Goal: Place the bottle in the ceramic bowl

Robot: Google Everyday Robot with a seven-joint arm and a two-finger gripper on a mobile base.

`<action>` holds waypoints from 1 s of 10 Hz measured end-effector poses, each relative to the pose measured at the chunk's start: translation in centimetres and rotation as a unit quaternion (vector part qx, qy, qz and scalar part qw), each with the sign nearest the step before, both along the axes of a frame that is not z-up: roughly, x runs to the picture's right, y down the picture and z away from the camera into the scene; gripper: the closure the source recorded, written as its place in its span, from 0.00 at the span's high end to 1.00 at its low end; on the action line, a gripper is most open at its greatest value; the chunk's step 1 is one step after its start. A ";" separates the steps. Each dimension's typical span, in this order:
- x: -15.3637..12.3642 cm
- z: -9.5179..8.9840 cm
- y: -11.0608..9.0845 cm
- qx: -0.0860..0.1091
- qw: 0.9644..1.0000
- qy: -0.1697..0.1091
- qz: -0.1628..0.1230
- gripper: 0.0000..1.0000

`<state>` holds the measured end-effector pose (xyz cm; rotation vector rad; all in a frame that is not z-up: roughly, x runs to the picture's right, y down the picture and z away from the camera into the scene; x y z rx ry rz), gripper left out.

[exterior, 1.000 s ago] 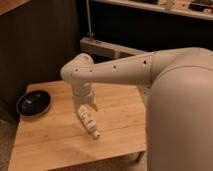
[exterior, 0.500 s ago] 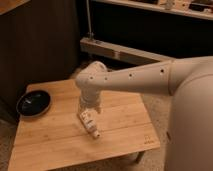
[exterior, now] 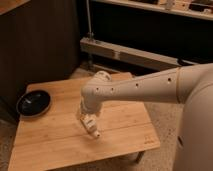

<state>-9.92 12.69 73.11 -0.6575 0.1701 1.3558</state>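
Gripper (exterior: pixel 86 119) positioned at the bottle (exterior: pixel 91 126), mid-table.
The bottle is seen lying on its side, white tip toward the front, on the wooden table (exterior: pixel 45 142) (whether it is gripped cannot be told). The ceramic bowl (exterior: pixel 33 102) is seated at the table's left edge, well apart.

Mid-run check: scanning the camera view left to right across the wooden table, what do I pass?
Round glossy black ceramic bowl → small whitish-tan bottle, with the tool directly above it near the table's middle → cream robot arm running off right.
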 end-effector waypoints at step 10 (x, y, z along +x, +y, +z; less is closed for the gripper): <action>-1.7 6.6 4.0 0.008 0.998 0.017 -0.064 0.65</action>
